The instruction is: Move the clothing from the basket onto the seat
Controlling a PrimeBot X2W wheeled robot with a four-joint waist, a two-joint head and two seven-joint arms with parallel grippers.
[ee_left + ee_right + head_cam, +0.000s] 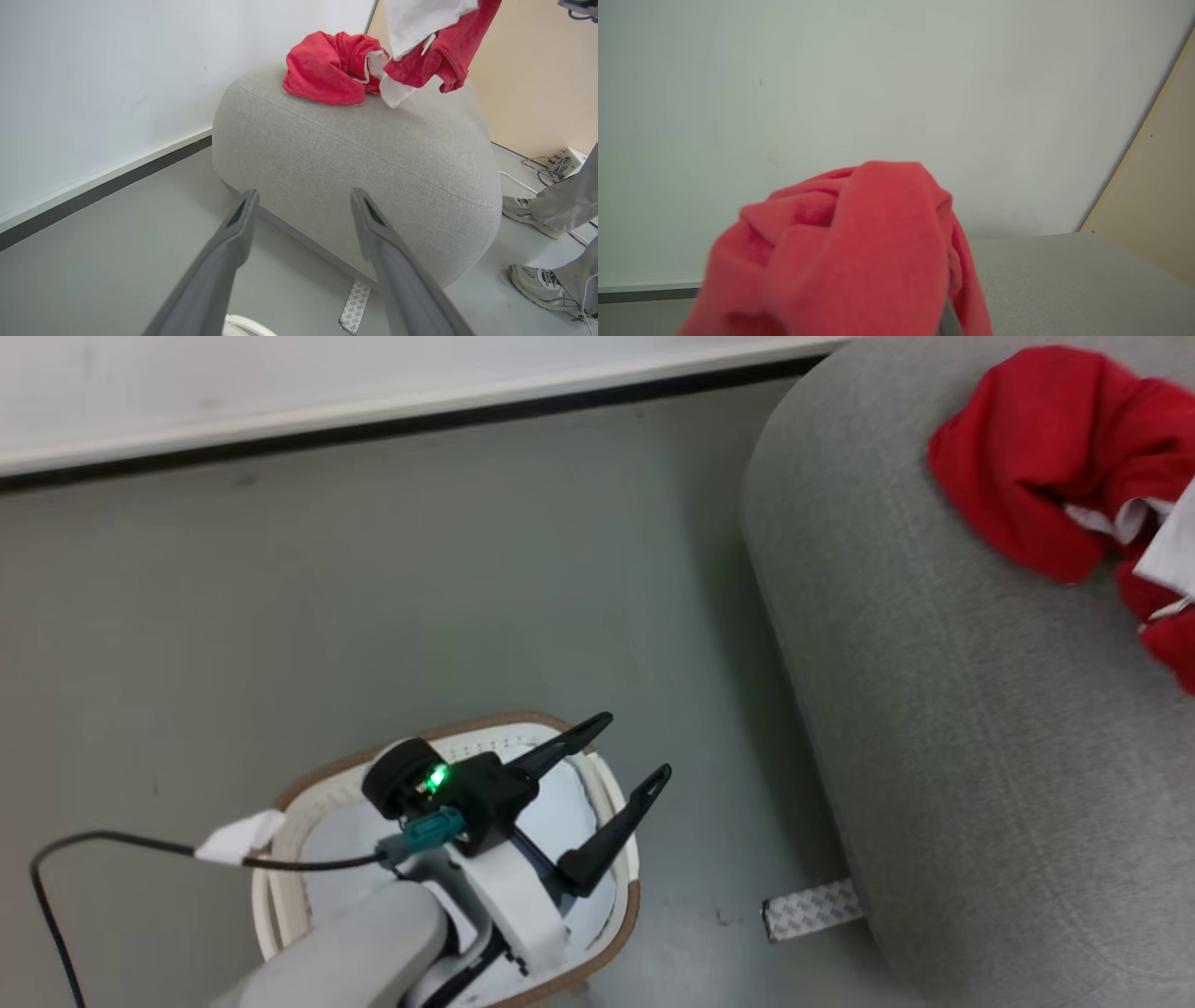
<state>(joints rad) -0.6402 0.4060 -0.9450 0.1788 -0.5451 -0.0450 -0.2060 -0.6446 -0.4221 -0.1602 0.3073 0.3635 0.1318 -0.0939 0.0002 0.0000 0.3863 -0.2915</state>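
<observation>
Hovering above the basket (pixel 280 896) with the left claw (pixel 636 744) released and empty. Ahead of the claw, on the far top of the seat (pixel 350 163), a crumpled heap of red clothing (pixel 327 70); just beside it, a second garment (pixel 434 51) dangling.

red clothing (pixel 1036 457) atop grey seat (pixel 934 709)

I see a grey floor (pixel 373 569) meeting a white wall (pixel 93 70) along a dark baseboard (pixel 373 425). A strip of patterned tape (pixel 810 908) lies on the floor. In my left wrist view, a person's grey sneakers (pixel 532 282) stand near a small box (pixel 563 162) with loose cables, in front of a beige panel (pixel 537 70).
</observation>
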